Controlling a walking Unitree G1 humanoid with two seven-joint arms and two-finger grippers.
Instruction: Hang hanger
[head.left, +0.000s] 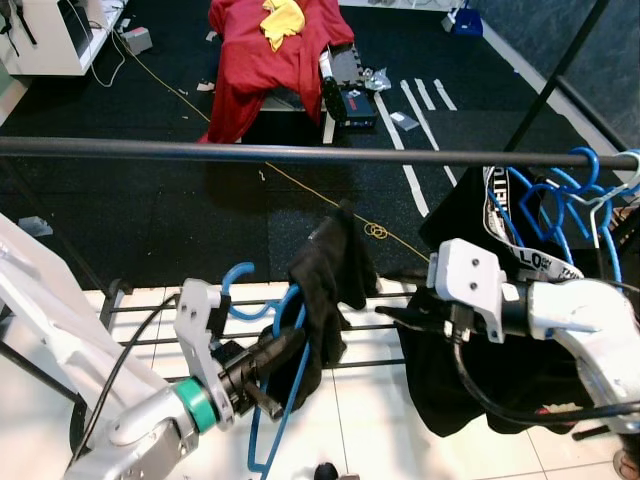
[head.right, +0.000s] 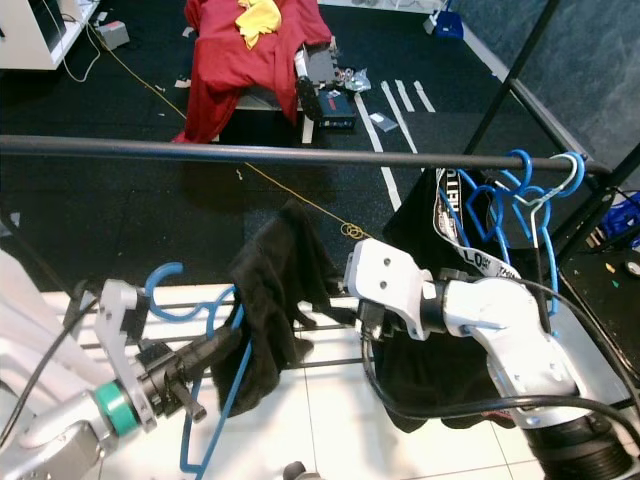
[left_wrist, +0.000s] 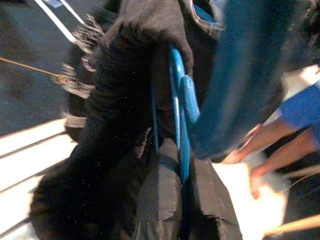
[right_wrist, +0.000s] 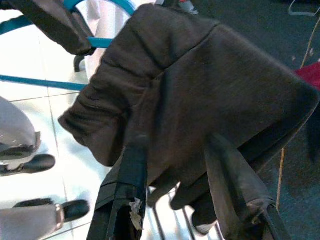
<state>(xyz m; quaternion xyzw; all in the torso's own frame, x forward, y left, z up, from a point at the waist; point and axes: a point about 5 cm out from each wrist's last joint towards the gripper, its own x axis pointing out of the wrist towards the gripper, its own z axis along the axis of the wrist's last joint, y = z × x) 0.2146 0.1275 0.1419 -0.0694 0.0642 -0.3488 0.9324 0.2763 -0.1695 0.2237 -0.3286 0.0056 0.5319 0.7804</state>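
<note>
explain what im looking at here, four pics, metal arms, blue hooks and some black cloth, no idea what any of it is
It is a walking humanoid robot. The two wide pictures come from cameras in its head, looking down; the two close-ups come from a camera on each wrist.

The left hand is shut on a blue hanger with a black garment draped over it. The right hand reaches toward that garment, fingers open.

Across the top runs a clothes rail, where more blue hangers already hang with dark clothes. On the dark floor behind stands a piece of furniture draped with a red cloth, with a yellow one on top.
</note>
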